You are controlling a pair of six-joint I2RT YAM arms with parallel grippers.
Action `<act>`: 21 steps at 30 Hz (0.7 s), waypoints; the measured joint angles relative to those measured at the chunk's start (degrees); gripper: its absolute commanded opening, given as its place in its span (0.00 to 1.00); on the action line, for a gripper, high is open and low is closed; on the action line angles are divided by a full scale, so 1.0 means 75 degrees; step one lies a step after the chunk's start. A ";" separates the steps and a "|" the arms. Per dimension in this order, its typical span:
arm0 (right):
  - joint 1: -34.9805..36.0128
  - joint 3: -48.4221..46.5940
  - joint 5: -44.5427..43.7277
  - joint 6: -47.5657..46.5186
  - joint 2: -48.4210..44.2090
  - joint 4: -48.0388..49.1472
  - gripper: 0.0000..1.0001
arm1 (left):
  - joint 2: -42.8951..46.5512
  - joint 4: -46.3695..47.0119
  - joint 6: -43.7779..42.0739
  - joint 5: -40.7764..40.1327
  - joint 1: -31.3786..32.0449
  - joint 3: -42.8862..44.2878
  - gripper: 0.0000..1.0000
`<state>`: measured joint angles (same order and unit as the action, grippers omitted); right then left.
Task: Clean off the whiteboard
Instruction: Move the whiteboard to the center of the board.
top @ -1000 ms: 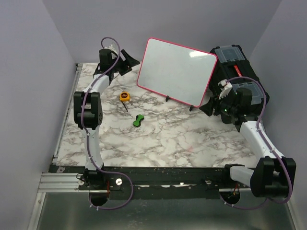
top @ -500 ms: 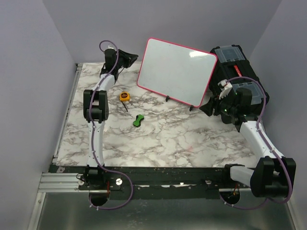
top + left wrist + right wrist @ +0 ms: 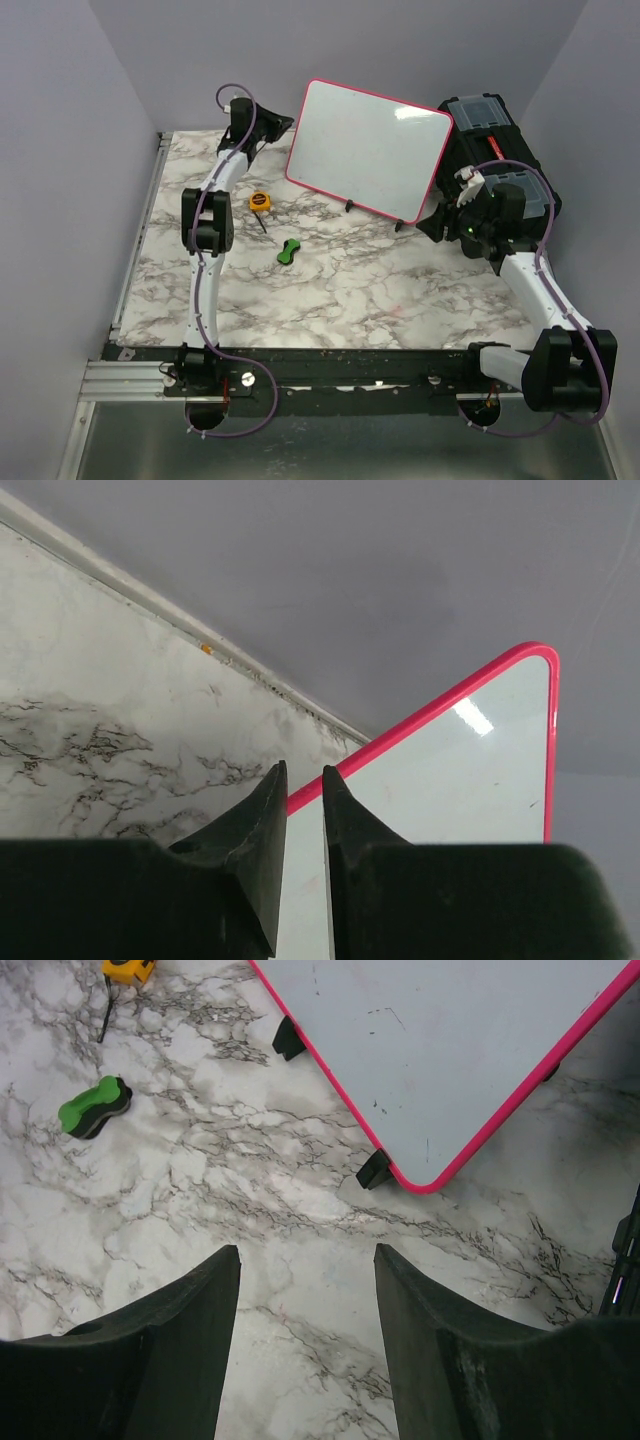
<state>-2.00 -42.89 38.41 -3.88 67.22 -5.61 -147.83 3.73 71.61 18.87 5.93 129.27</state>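
Whiteboard stands tilted at far centre of the table, right end by the black toolbox. Its long axis runs left to right, the right end nearer. Left gripper is just beside its far-left edge, the board lying to its right; jaws drawn almost together, thin slit, nothing between. Right gripper is off the near-right corner, jaws apart, empty. Left looks closer to the board.
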 measured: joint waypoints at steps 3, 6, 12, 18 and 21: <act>0.0000 0.0000 0.0000 0.0000 -0.0006 -0.0003 0.58 | -0.0160 -0.0323 -0.0017 -0.0035 0.0041 0.0242 0.17; 0.0000 0.0000 -0.0003 0.0000 -0.0020 -0.0003 0.58 | -0.0344 -0.0580 -0.0026 -0.0032 0.0085 0.0475 0.16; 0.0000 0.0000 -0.0003 0.0003 -0.0079 -0.0003 0.58 | -0.0510 -0.0825 0.0093 0.0009 0.0187 0.0577 0.14; 0.0000 0.0000 -0.0236 -0.0003 -0.0119 -0.0006 0.58 | -0.0527 -0.0641 0.0143 0.0437 0.0245 0.0577 0.14; 0.0000 0.0000 -0.0376 -0.0035 -0.0119 -0.0006 0.58 | -0.0449 -0.0335 0.0114 0.0734 0.0356 0.0312 0.14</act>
<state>-2.00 -42.89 35.59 -4.14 66.32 -5.65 -151.20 1.21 72.47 24.38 8.60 131.61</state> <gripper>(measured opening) 0.585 0.142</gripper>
